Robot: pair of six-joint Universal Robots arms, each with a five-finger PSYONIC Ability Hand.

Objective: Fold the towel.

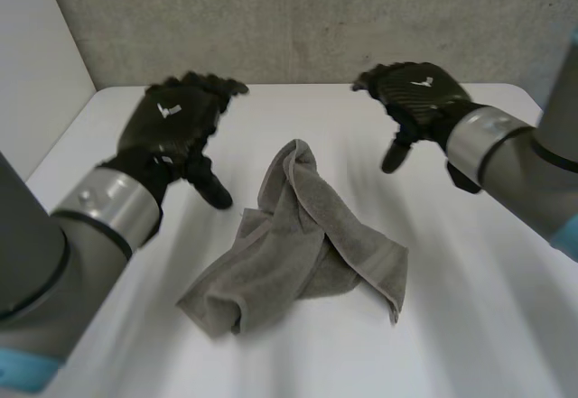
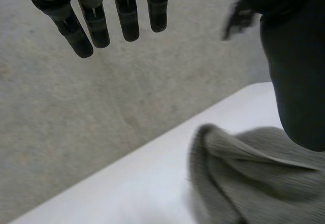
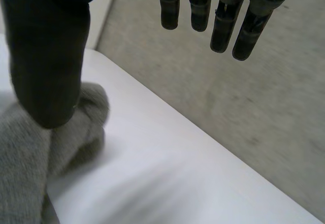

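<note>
Both the left hand and right hand hover spread and empty; the crumpled towel looks soft and limp on the desk; best pinched at its corners.

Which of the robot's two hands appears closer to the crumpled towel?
The left hand: in the head view its thumb ends just beside the towel, while the right hand leaves a wider strip of bare table. Both are open.

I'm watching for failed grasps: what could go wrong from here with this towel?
The towel lies bunched with layers overlapping, so the open left hand or right hand may pinch several layers instead of one corner. A fold started before spreading it would likely come out lopsided.
</note>
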